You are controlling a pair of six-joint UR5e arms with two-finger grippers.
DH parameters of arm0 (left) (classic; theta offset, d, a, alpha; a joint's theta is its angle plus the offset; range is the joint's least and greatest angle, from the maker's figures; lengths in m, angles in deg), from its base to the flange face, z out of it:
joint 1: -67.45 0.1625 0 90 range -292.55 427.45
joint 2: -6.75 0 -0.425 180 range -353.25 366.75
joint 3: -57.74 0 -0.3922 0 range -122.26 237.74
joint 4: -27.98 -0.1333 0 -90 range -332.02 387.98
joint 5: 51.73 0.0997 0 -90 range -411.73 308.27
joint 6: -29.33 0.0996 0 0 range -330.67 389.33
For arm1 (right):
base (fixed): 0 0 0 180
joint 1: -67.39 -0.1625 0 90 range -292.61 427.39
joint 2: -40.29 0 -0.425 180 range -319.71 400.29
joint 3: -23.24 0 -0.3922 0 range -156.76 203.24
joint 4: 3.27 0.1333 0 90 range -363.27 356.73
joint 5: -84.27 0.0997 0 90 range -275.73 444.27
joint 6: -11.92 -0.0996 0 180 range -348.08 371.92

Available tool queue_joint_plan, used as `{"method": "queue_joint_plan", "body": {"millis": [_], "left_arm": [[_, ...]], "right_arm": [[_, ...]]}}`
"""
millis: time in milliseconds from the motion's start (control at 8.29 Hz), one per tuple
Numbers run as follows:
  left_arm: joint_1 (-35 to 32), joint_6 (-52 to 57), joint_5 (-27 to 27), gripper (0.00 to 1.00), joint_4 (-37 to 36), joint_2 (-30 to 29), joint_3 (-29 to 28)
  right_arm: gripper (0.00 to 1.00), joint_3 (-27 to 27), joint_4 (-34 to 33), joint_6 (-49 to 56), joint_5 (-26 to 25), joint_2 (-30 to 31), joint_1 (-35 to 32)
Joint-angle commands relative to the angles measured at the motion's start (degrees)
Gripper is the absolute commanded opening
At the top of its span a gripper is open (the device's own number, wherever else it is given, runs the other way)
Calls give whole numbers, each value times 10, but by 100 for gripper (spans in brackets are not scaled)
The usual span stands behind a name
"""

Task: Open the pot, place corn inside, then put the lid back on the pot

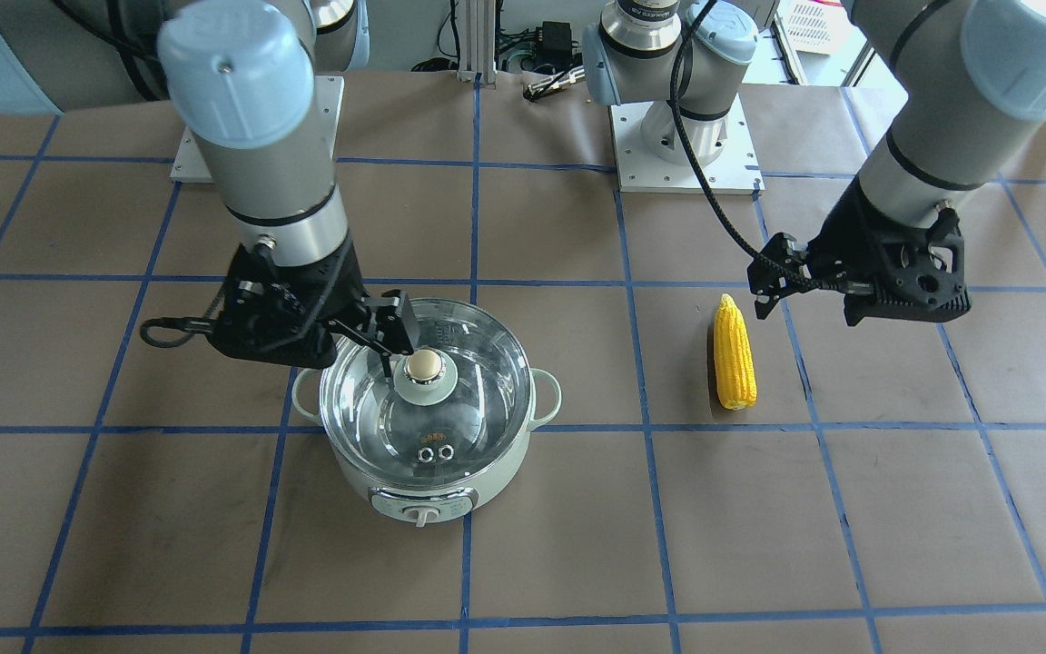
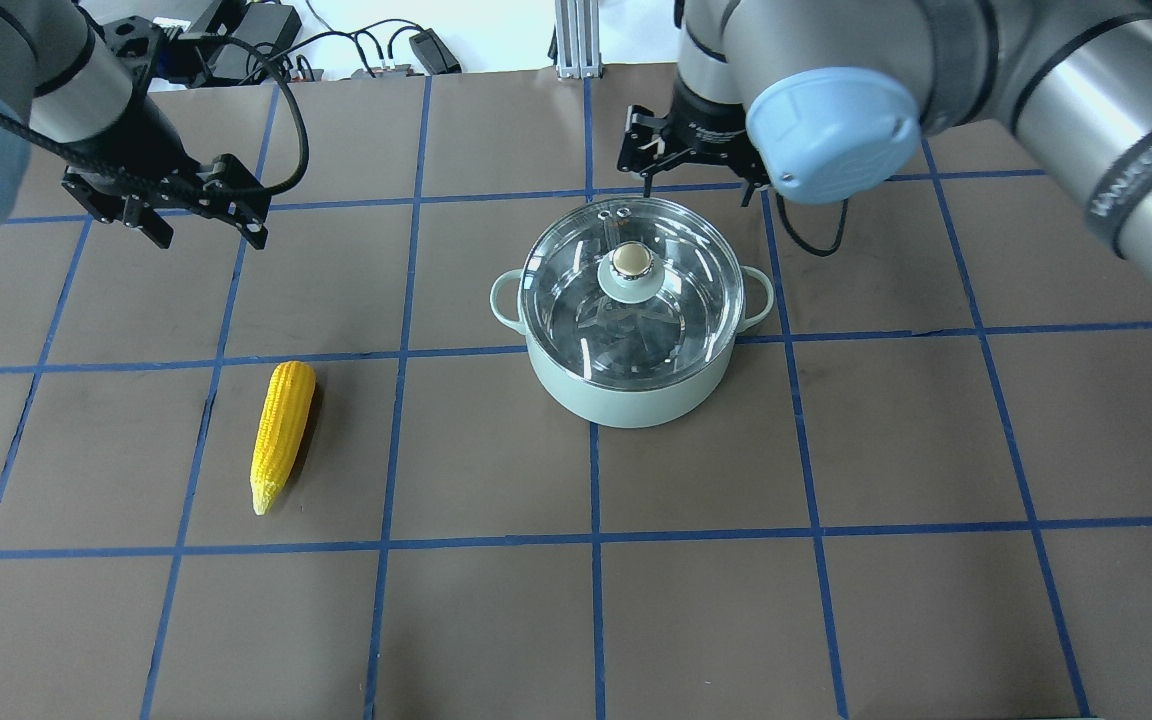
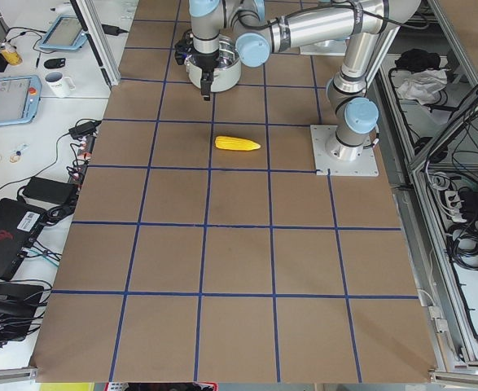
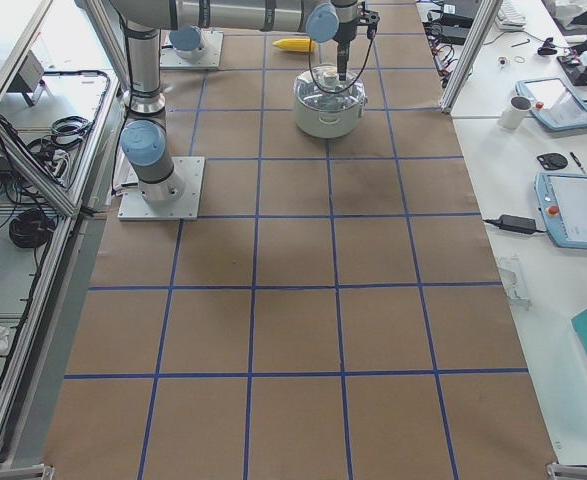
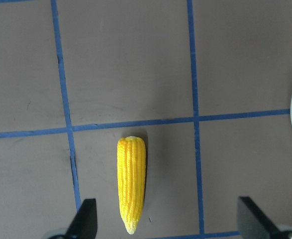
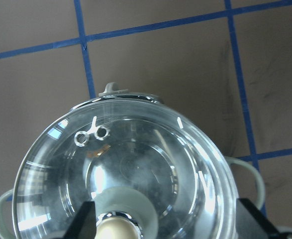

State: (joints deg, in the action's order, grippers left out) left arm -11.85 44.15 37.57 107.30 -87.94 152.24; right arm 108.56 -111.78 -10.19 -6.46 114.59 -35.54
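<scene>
**Table** (image 2: pixel 836 620): covered in brown paper and ruled into squares by blue tape lines (image 2: pixel 596 580).

**White side bench** (image 4: pixel 493 170): runs along one long edge of the table. It carries two blue-rimmed tablet controllers (image 4: pixel 576 208), a white mug (image 4: pixel 519 111) and a black power adapter (image 4: pixel 518 221) with its cable.

**Aluminium post** (image 2: pixel 569 35) and black cables (image 2: pixel 356 45): just beyond the same edge of the table.

**Cable bundles** (image 3: pixel 467 220): hang off the opposite long edge of the table.

left gripper (image 5: pixel 168 221): fingers apart, pointing down | right gripper (image 6: pixel 166 221): fingers apart, pointing down
</scene>
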Motion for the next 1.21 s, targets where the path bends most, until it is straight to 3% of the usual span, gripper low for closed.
{"method": "queue_joint_plan", "body": {"millis": [0,362,844,965,1085], "left_arm": [[36,31,-1,100,-158,-51,122],[41,43,2,99,-216,-117,170],[41,45,7,100,-221,-132,204],[41,46,7,100,-220,-132,205],[41,47,9,100,-220,-130,205]], "right_arm": [[100,-3,-42,-66,-23,-54,-64],[99,8,-39,-56,-33,-55,-64],[86,21,-26,-24,-31,-52,-63],[57,21,-26,-28,-26,-52,-63],[42,19,-27,-28,-24,-50,-63]]}}
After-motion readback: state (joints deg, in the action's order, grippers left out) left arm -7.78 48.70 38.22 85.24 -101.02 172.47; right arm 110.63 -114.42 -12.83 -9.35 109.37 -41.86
